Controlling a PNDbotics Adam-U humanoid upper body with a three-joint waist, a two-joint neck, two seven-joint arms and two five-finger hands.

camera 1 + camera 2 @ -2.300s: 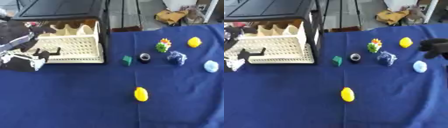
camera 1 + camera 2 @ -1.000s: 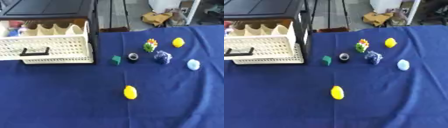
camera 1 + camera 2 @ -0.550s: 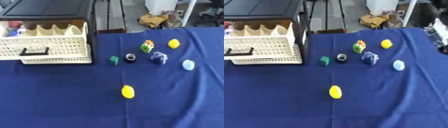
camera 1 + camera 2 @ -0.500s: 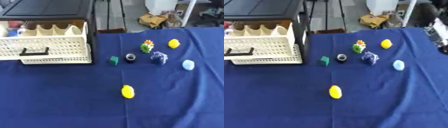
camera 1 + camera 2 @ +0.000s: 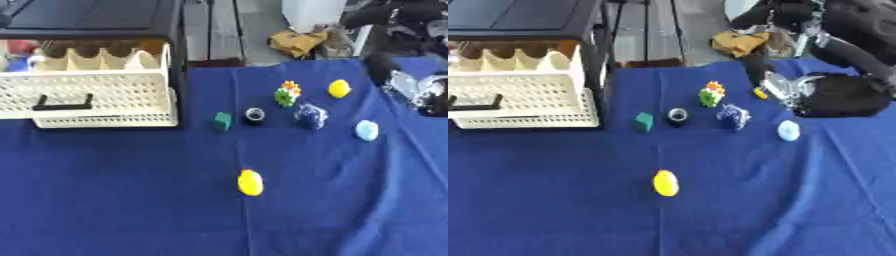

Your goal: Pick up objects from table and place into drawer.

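Nearest on the blue-covered bench [image 5: 114, 200] lies a yellow oval thing [image 5: 250, 182], alone and well apart from everything else. Beyond it a loose row runs across: a small green block [image 5: 222, 121], a black ring-shaped thing [image 5: 255, 115], a dark blue crumpled lump [image 5: 310, 116] and a pale blue lump [image 5: 367, 130], with a green and orange toy [image 5: 287, 94] and a round yellow ball [image 5: 339, 88] just behind. None of them has been lifted; they seem scattered within reach of the right arm, ready to be picked one by one.

To the far left the white slatted drawer [image 5: 92, 99] stands pulled out of its black cabinet [image 5: 96, 17], presumably left open to receive the things. Some items already sit in its back compartments, though I cannot make them out.

At the far right the right hand [image 5: 798, 87] hangs over the ball, nearly covering it in the right eye view; I cannot tell whether its fingers are spread or curled. The left hand shows nowhere.

Half a second ago that hand was only at the right edge; it has since come in over the ball, likely its first pick. The things themselves have not moved.
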